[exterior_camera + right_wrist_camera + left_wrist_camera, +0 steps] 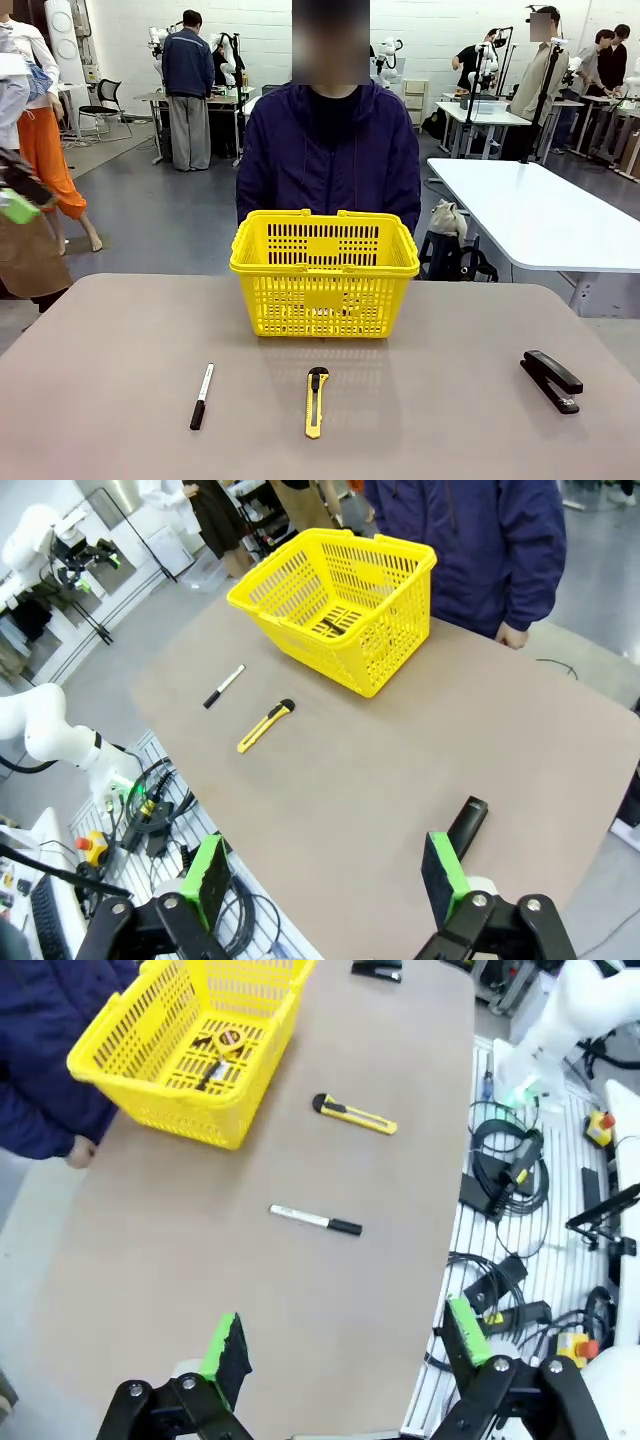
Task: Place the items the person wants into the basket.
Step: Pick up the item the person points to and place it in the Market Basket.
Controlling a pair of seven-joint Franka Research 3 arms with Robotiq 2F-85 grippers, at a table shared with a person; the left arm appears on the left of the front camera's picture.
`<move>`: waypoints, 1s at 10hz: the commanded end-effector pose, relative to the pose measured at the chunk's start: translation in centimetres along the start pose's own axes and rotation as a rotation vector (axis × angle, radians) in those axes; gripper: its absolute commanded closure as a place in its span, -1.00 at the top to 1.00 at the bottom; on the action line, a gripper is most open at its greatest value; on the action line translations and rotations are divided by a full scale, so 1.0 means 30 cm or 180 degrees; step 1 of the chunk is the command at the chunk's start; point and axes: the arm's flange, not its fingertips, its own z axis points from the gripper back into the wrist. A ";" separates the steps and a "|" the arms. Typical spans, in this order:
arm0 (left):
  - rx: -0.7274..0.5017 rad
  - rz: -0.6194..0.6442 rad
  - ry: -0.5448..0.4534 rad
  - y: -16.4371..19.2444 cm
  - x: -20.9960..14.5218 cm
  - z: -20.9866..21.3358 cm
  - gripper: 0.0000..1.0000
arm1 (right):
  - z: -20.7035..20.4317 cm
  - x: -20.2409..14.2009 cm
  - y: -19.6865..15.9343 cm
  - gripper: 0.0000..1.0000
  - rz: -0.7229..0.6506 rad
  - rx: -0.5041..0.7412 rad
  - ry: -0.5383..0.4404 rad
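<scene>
1. Marker [202, 396] lies on the worktop [100, 380] at left, its long axis running near to far and its black cap toward the robot; its print is too small to read.
2. Utility knife [316, 401] lies roughly parallel beside it.
3. Basket [324, 270] stands before the person [330, 150], with the tape measure [228, 1040] and pen [212, 1073] inside.
4. Stapler [551, 380] lies at right.
5. Left pincer [345, 1338] and right pincer [325, 872] hover over the worktop, fingers apart, empty.

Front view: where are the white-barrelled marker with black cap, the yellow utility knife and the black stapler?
white-barrelled marker with black cap [205, 385], front view, on the white barrel.
yellow utility knife [316, 405], front view, on the yellow body.
black stapler [551, 381], front view, on its top arm.
</scene>
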 end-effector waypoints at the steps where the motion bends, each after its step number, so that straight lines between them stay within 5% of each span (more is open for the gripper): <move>1: 0.0206 -0.0029 -0.0393 0.048 -0.143 0.078 1.00 | -0.001 0.003 -0.001 1.00 0.0003 0.0037 -0.0031; 5: 0.0279 -0.0077 -0.0976 0.101 -0.335 0.218 1.00 | -0.001 0.003 -0.001 1.00 0.0003 0.0037 -0.0031; 10: 0.0348 -0.0023 -0.0955 0.099 -0.349 0.226 1.00 | -0.001 0.003 -0.001 1.00 0.0003 0.0037 -0.0031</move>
